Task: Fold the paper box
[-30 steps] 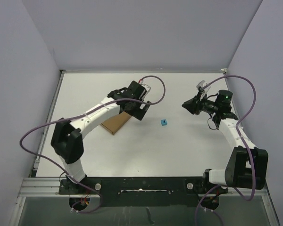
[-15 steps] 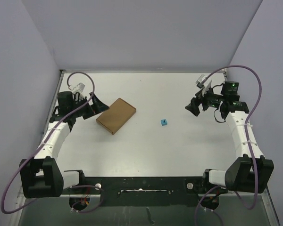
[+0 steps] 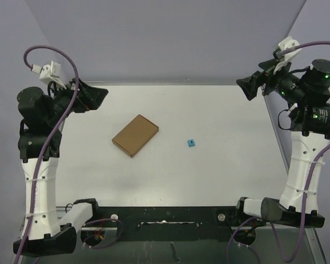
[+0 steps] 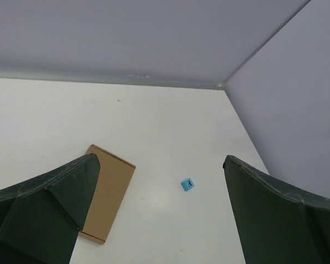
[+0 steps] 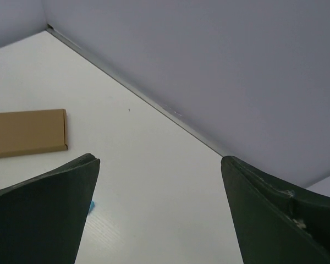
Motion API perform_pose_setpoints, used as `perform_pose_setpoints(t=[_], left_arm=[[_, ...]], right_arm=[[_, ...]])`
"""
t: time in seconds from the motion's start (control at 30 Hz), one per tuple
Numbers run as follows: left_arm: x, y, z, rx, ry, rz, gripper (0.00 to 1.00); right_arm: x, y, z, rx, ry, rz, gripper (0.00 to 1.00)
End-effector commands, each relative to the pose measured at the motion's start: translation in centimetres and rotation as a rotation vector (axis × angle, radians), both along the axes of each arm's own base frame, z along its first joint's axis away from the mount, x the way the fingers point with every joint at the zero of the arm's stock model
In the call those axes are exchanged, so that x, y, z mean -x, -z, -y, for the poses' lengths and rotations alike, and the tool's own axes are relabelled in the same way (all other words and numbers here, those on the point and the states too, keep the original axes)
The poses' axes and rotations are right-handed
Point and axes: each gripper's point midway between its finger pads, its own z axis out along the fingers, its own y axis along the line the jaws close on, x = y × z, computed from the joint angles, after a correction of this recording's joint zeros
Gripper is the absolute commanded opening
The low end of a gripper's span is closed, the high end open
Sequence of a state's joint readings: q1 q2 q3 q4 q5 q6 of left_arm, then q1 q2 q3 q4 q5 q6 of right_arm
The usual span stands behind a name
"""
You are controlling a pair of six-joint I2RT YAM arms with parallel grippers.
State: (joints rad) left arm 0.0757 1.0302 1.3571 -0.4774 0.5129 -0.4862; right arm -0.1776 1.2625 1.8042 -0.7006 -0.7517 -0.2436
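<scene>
Both arms lifted back to their corners – the paper box (image 3: 135,135) lies flat on the worktop (image 3: 220,170).

The box is plain brown, closed and slim, set at a slant left of centre. A small blue cube (image 3: 191,143) sits well apart to its right, and the dark mark on the cube's top is too small to read. The left gripper (image 3: 100,98) and the right gripper (image 3: 245,88) both stand wide apart, holding nothing. A second ago the left arm reached over the box and the right gripper was nearly closed – box and cube have not moved.
</scene>
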Motion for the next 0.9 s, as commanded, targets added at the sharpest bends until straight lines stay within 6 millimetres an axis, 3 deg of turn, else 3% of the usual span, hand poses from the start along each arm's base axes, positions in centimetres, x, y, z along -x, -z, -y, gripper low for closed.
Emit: perform_pose_setpoints(t=[0.0,0.13,0.23,0.87], left_arm=[[1.7,-4.2,0.8,-0.011,0.054,0.072,0.98],[2.7,-6.7,2.1,0.009,0.135,0.127,0.98],[3.7,-7.4,2.8,0.019,0.182,0.162,0.98],[5.4,-5.3,3.4,0.003,0.230,0.140,0.98]], right_arm=[[1.8,-2.4,-1.3,-0.151,-0.050,-0.069,0.98],[2.8,-4.1,-1.2,-0.287,0.023,-0.120,0.98],[3.6,-4.7,-0.9,-0.331,0.070,-0.134,0.98],[6.0,-3.8,-1.2,-0.286,0.060,-0.099,0.98]])
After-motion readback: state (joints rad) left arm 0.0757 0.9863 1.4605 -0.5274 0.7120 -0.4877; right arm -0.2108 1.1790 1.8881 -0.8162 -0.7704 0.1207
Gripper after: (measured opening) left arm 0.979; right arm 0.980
